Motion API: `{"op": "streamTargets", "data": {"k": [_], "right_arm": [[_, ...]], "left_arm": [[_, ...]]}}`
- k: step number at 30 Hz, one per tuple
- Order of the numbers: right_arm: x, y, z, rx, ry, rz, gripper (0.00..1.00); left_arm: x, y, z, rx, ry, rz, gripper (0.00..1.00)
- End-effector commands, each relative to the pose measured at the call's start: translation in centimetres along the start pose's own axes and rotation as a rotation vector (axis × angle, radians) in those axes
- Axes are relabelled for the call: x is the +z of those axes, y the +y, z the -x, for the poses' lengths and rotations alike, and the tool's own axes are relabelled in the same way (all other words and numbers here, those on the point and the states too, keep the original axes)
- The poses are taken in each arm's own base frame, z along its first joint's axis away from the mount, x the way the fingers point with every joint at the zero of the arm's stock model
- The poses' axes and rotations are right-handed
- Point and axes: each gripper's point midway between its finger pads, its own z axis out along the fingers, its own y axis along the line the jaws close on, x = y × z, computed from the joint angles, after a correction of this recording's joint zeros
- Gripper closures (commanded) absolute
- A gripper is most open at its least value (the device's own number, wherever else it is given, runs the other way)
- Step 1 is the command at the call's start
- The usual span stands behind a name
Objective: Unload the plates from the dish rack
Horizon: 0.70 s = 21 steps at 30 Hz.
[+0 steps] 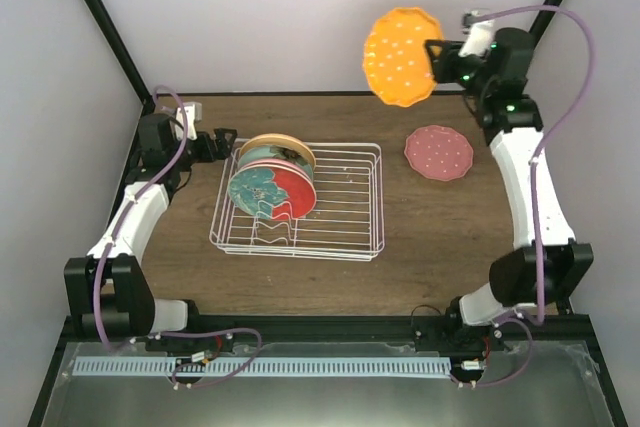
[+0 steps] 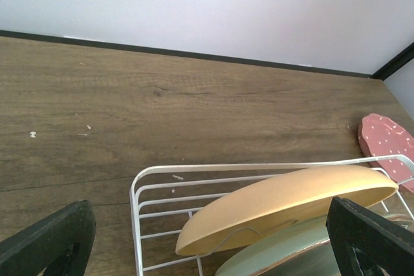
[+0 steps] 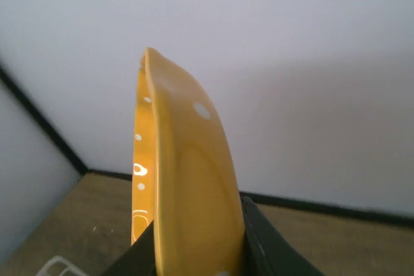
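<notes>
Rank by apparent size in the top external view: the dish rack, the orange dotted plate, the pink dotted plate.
1. dish rack.
2. orange dotted plate, in the right end effector.
3. pink dotted plate.
The orange one hangs nearer the camera, so the plates' true order is unsure.

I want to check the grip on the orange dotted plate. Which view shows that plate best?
Top external: the whole orange dotted plate shows face-on, held aloft by the right gripper. Right wrist sees only its edge and back. Left wrist does not show it.
</notes>
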Motion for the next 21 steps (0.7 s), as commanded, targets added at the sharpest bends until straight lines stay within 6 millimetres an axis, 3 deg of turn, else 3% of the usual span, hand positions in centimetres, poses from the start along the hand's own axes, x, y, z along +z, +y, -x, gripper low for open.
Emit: {"op": "streamTargets", "data": {"k": [1, 2, 4, 7, 13, 21], "right_arm": [[-0.2, -9.1, -2.1, 0.482, 0.003, -0.046, 0.99], [-0.5, -11.5, -3.4, 0.552, 0.004, -0.072, 0.99], [-0.8, -14.6, -6.4, 0.661, 0.028, -0.096, 0.99], [-0.5, -17.2, -10.4, 0.738, 0.080, -0.139, 0.99], [0.8, -19.4, -15.9, 0.826, 0.172, -0.173, 0.99], [0.7, -22.8, -20.9, 0.928, 0.194, -0.254, 0.99]], "left_arm": [[-0.1, -1.1, 2.0, 0.028, -0.044, -0.035, 0.00], [-0.1, -1.1, 2.1, 0.029, -0.045, -0.035, 0.00], [-0.2, -1.1, 2.0, 0.030, -0.045, -0.034, 0.00], [-0.4, -1.1, 1.7, 0.025, -0.040, -0.031, 0.00], [-0.8, -1.1, 1.1, 0.021, -0.035, -0.026, 0.00], [-1.0, -1.1, 0.7, 0.014, -0.032, -0.022, 0.00]]}}
